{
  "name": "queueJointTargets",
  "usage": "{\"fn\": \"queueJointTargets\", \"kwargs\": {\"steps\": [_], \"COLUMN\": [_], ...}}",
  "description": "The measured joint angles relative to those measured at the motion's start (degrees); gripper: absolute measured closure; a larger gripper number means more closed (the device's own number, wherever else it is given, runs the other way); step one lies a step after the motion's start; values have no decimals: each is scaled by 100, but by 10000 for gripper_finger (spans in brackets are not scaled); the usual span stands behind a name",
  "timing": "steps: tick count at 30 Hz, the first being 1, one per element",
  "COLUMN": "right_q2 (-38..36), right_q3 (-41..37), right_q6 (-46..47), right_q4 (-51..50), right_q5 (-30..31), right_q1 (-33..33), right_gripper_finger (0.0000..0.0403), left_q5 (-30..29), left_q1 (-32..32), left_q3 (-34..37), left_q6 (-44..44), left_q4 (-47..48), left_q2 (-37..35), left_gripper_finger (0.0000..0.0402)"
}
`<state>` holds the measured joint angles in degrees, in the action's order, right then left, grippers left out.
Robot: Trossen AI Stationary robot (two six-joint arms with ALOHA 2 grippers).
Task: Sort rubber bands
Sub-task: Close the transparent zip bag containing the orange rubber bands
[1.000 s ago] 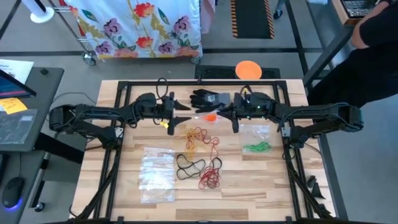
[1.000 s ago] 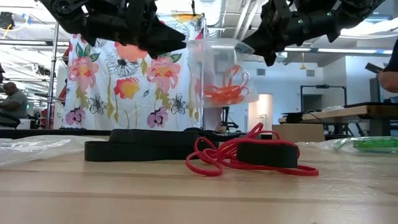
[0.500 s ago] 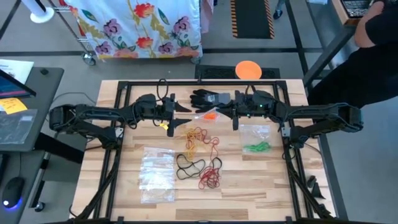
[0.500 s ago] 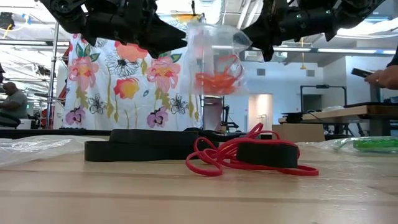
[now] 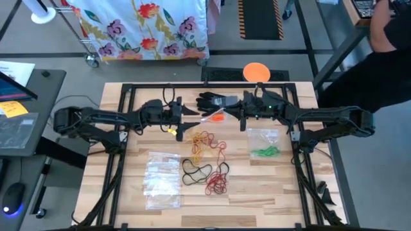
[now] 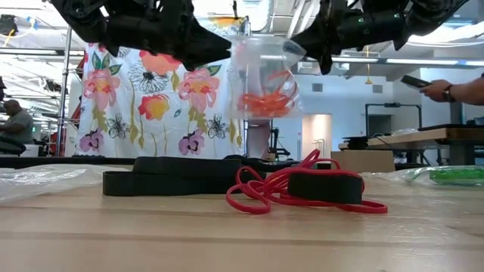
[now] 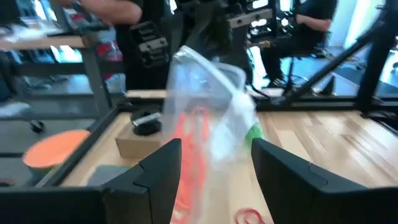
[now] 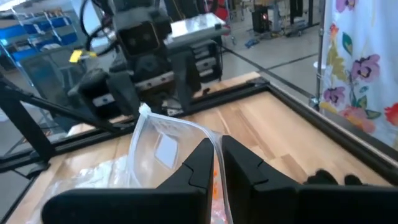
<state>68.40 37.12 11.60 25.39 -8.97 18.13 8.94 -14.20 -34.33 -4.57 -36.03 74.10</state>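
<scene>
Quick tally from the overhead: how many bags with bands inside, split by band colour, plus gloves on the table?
Bag with orange bands: 1
Bag with green bands: 1
Black glove: 1
Total: 3

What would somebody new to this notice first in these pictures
First, a clear bag with orange rubber bands inside, hanging in the air between the two arms above the table's far middle, pinched at its rim by the right gripper. The left gripper faces it with jaws open. Below, loose red, black and yellow rubber bands lie mid-table, and green ones sit in a bag to the right.
</scene>
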Motion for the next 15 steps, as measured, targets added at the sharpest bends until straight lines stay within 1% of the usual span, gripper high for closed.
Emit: {"fn": "queueJointTargets", "kwargs": {"steps": [3,15], "right_q2": [0,0], "right_q3": [1,1], "right_q6": [0,44], "right_q4": [82,139], "right_q5": [2,2], "right_q1": [2,2], "right_gripper_finger": [371,371], "left_q5": [-23,-19], "left_q1": [0,-2], "left_q3": [-4,-9], "left_q6": [-3,133], "left_q4": [-273,-516], "left_q2": [101,104], "left_gripper_finger": [210,210]}}
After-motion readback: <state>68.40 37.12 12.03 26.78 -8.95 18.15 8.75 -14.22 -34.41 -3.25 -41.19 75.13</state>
